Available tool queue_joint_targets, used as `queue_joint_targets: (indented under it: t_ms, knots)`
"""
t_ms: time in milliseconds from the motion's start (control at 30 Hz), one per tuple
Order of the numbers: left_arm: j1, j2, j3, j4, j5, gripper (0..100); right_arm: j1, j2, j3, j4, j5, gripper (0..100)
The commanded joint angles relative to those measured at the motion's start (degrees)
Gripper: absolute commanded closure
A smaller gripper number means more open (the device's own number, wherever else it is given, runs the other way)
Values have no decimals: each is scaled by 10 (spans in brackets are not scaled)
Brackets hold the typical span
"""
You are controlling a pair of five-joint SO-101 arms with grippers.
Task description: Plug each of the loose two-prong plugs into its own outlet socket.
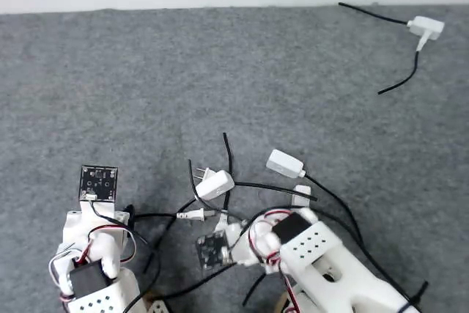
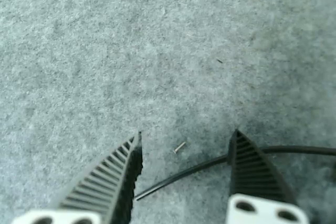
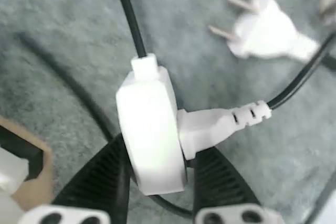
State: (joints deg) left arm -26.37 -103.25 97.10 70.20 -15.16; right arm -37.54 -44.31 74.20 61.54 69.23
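My right gripper (image 3: 157, 158) is shut on a white outlet socket (image 3: 149, 129). A white plug (image 3: 210, 125) sits pushed into the socket's side, its black cable trailing off. Beyond it a loose two-prong plug (image 3: 265, 27) lies on the carpet; in the high view this plug (image 1: 216, 184) is at the centre front, just beyond the right gripper (image 1: 223, 226). Another white socket (image 1: 284, 163) lies to its right. My left gripper (image 2: 186, 135) hangs open over bare carpet, with a thin black cable end (image 2: 173, 181) between its fingers and nothing held.
A joined plug and socket (image 1: 425, 28) lies at the far right corner with its cable. Black cables (image 1: 330, 199) cross the carpet around the right arm. A small white piece (image 1: 300, 196) sits by that arm. Grey carpet (image 1: 146, 93) covers the table.
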Motion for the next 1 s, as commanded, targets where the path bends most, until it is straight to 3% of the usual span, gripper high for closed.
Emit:
queue_joint_targets:
  t_ms: [0, 433, 833, 967]
  knots:
    - [-3, -3, -6, -6, -4, 751, 36, -10, -78, 47, 4, 990]
    - [-3, -4, -6, -6, -4, 751, 185, -10, -334, 200, 7, 990]
    - [-3, -4, -6, -6, -4, 751, 405, -10, -365, 150, 11, 990]
    - [-3, -4, -6, -6, -4, 751, 444, -10, -364, 142, 7, 990]
